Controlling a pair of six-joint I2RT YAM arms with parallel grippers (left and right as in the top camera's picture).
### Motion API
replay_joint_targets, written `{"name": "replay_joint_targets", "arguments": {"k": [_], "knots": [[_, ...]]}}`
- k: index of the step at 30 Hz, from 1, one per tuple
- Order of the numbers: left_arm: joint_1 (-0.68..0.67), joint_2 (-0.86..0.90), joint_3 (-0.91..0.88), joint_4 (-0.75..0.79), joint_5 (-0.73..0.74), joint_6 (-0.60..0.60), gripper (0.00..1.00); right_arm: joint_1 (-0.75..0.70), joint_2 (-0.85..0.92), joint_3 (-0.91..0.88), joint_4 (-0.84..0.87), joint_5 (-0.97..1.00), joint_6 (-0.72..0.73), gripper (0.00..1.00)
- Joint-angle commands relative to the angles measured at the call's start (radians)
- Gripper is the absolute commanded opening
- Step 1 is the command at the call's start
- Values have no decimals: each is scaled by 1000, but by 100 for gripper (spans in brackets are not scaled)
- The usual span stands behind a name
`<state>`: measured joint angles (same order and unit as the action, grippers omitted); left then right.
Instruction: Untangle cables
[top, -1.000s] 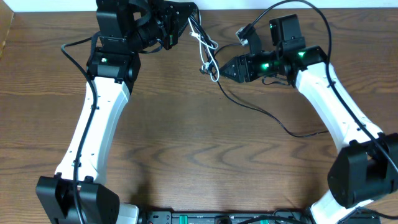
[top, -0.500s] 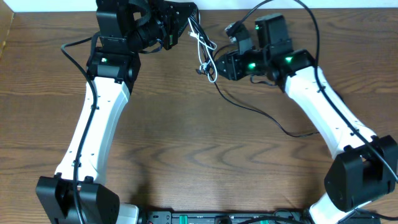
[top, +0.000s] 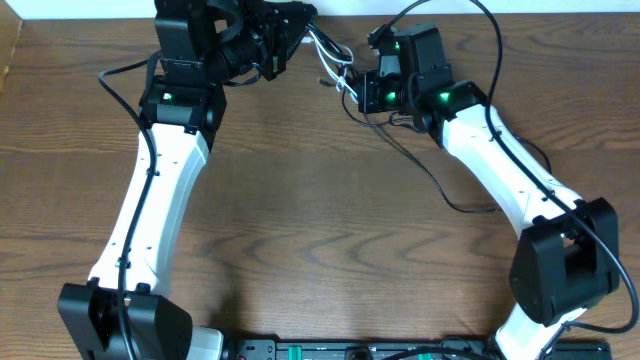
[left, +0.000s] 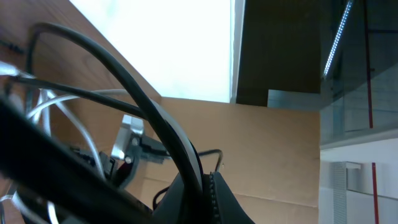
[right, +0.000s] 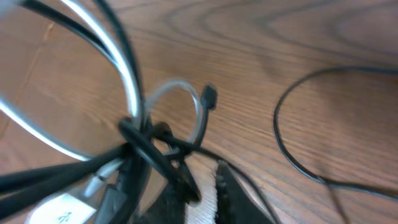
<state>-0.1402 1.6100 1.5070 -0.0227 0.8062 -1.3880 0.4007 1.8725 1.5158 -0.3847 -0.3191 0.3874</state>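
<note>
The cables (top: 331, 57), black ones and a white one, hang knotted between my two grippers at the table's back edge. My left gripper (top: 303, 18) is raised there, shut on a thick black cable (left: 163, 127); its jaws (left: 205, 178) pinch that strand, with white cable (left: 59, 102) looping beside it. My right gripper (top: 353, 88) sits at the bundle's lower end. In the right wrist view its jaws (right: 208, 182) have closed on a black strand (right: 176, 167) just below the knot (right: 144, 138). A white loop (right: 186, 93) arches above.
One thin black cable (top: 442, 196) trails from the knot across the wooden table (top: 300, 220) towards the right arm's base, seen as a loop (right: 292, 155) on the wood. A white plug end (right: 59, 208) with a USB mark lies at the bundle's lower left.
My right gripper moved up and left into the tangle and closed from half open to shut. The bundle's lower end shifted right and up with it. The left arm stayed put.
</note>
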Motion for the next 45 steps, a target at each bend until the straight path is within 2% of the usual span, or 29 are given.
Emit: {"name": "replay_joint_targets", "arguments": {"k": [1,7,11,14,21,23,25,26,29,31,37,45], "knots": [[3,-23,19,9,20,-5,8,1,40,7,-30,158,85,1],[19,-23,19,9,19,22,8,-39,64,6,-120,227,74,1],[39,-23,19,-9,19,150,7,-85,77,6,-192,204,10,1],[57,-22,19,-101,-8,258,7,-121,77,6,-254,169,-47,1],[70,-22,19,-424,-112,562,7,-179,77,6,-314,48,-144,1],[70,-20,19,-464,-111,602,7,-187,77,6,-309,-73,-235,1],[69,-20,19,-468,-106,597,7,-188,77,6,-302,-220,-323,1],[69,-20,19,-457,-100,554,7,-183,77,6,-297,-310,-364,4],[69,-20,19,-415,-61,452,7,-164,77,6,-283,-419,-402,30],[69,-20,19,-357,-6,398,7,-147,77,6,-260,-474,-412,38],[67,-20,19,-221,118,192,7,-106,77,6,-152,-588,-420,43],[65,-20,19,-213,190,98,8,-127,85,6,-72,-758,-536,50]]}}
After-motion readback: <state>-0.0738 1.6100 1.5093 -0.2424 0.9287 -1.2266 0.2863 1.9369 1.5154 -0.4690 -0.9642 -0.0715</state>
